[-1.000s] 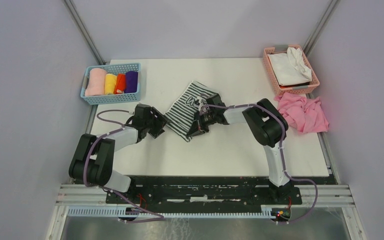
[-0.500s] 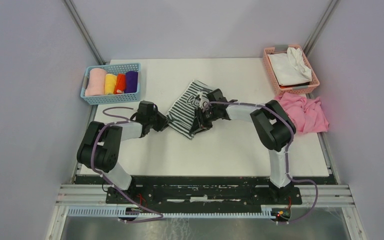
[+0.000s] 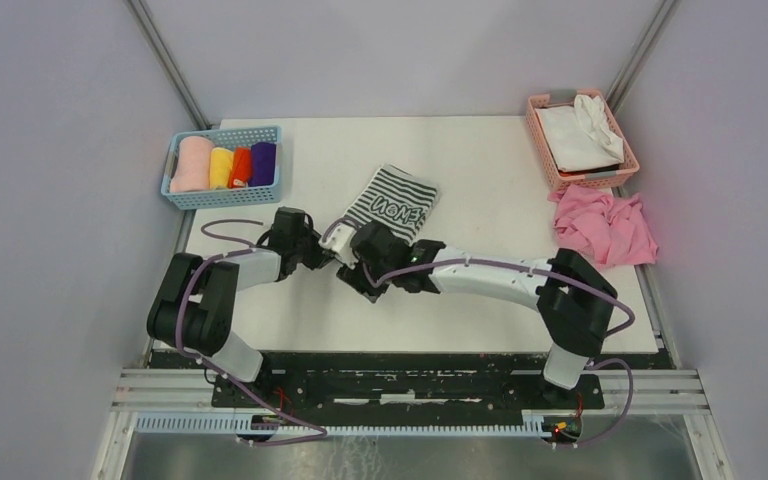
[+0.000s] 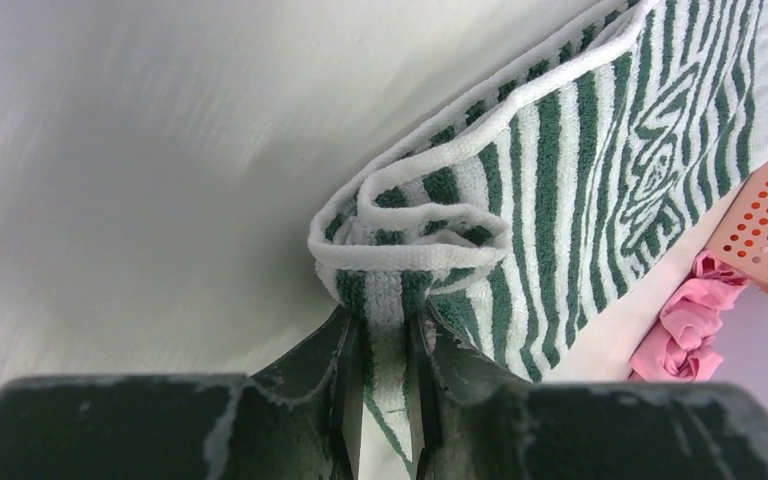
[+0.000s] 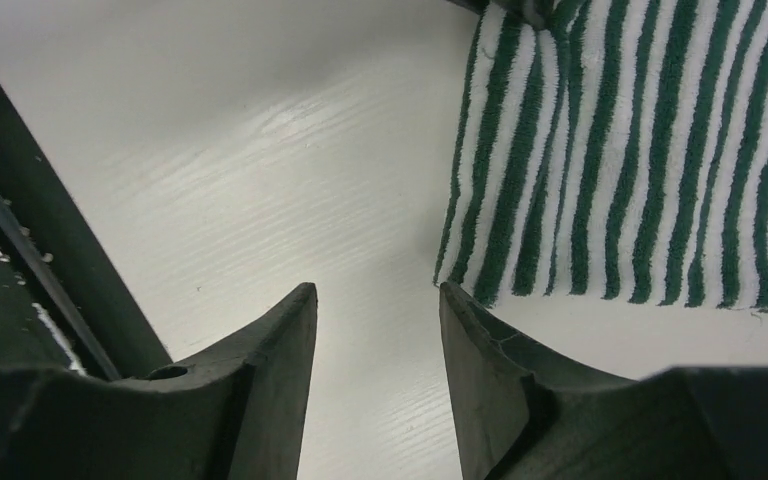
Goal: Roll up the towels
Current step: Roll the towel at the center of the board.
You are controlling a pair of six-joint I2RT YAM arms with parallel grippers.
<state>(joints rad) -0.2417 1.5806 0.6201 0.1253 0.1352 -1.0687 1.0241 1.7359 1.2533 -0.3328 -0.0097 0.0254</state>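
Observation:
The green-and-white striped towel [image 3: 392, 200] lies mid-table with its lettering showing. Its near-left end is folded over on itself [image 4: 410, 230]. My left gripper [image 4: 385, 330] is shut on that folded edge, with striped cloth pinched between the jaws; in the top view it [image 3: 327, 250] sits at the towel's near-left end. My right gripper [image 5: 375, 300] is open over bare table, just off the towel's near corner [image 5: 500, 270], with nothing between its fingers. From above it [image 3: 360, 277] is close beside the left gripper. A purple towel [image 3: 263, 163] lies rolled in the blue basket [image 3: 222, 196].
The blue basket at the back left also holds pink, yellow and orange rolls. A pink basket [image 3: 545, 150] at the back right holds a white cloth [image 3: 580, 135]. A crumpled pink cloth [image 3: 605, 225] lies in front of it. The right arm stretches across the table's near half.
The right gripper has let go of the striped towel, opened and swung toward the near left. The left gripper has closed on the towel's near-left edge. The towel's lettering now shows.

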